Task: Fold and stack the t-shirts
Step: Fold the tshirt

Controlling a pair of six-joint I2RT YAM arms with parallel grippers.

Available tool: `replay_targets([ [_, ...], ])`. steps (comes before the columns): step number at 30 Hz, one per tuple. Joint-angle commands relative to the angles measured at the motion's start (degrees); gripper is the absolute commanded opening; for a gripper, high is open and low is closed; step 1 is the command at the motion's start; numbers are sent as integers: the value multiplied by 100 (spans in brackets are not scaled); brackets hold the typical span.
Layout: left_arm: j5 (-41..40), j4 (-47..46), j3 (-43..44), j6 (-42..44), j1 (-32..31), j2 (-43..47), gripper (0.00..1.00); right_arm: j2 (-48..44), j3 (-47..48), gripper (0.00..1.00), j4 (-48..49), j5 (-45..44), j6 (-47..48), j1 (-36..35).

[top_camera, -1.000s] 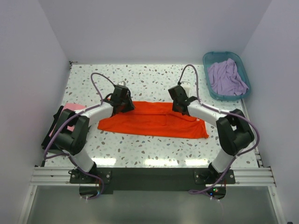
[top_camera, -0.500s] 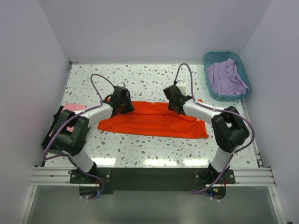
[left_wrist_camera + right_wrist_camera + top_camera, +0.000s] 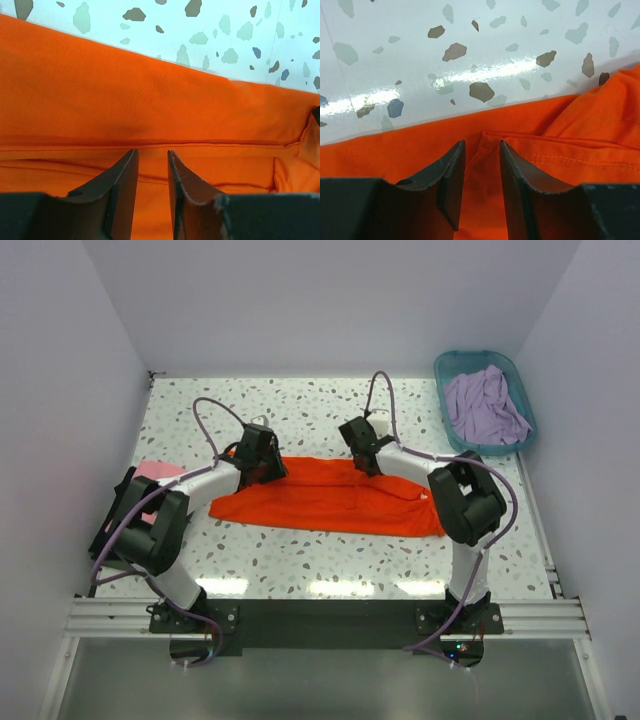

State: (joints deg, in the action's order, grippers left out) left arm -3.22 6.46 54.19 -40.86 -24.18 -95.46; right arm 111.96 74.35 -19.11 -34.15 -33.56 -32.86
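Note:
The orange t-shirt lies as a long folded band across the middle of the table. My left gripper hovers over its left part, and in the left wrist view that gripper is open by a narrow gap with only the orange t-shirt showing below it. My right gripper is low over the shirt's far edge near its middle. In the right wrist view it stands open astride a stitched hem fold, holding nothing.
A teal basket at the back right holds a lavender shirt. A pink shirt and a black one lie at the left edge beside the left arm. White walls close in on three sides.
The right gripper has opened, let go of the orange shirt and moved left along its far edge, its elbow swinging in. The left gripper has not moved.

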Motion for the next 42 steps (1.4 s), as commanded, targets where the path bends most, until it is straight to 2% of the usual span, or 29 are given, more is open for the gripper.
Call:
replay_targets([
  [1, 32, -189, 74, 131, -16, 186, 35, 115, 317, 37, -57, -443, -230, 43],
  [11, 68, -189, 74, 140, -16, 186, 35, 221, 326, 34, -180, -531, -282, 78],
  [16, 59, -189, 74, 140, -16, 203, 35, 194, 291, 24, -180, -505, -309, 78],
  [23, 68, -189, 39, 131, -16, 256, 34, 19, 177, 0, -216, -505, -344, 78],
  [33, 50, -233, -5, 113, -16, 274, 34, -491, -95, 0, -233, -619, -379, 69],
  [42, 59, -250, -32, 87, -16, 300, 34, -1317, -1114, 0, 4, -558, -695, -53],
])
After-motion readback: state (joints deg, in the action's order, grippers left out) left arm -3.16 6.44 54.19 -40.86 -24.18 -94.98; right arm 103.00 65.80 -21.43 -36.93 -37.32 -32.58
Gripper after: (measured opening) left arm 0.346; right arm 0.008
